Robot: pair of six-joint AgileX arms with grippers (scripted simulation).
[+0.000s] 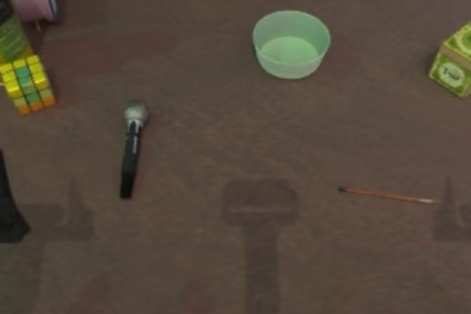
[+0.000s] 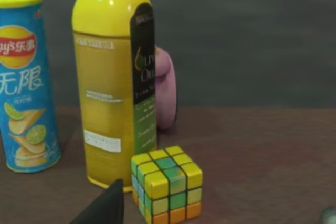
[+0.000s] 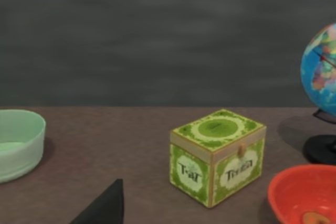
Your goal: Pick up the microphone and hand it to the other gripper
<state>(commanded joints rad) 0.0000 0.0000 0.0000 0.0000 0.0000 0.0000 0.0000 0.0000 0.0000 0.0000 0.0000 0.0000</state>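
The microphone lay untouched on the table, left of the green bowl; both grippers' jaw states couldn't be told

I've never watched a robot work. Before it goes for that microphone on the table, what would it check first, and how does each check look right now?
1. Microphone in plain sight: ok, it lies flat on the table's left half, silver head toward the far edge.
2. Nothing touching the microphone: ok, the colored cube and green bowl sit apart from it.
3. Left gripper near the microphone: not ok, it is parked at the left edge.
4. Left gripper fingers open: cannot tell.
5. Right gripper ready to receive: cannot tell; only one dark fingertip shows in its wrist view.
6. Thin orange stick out of the way: ok, it lies on the right side.
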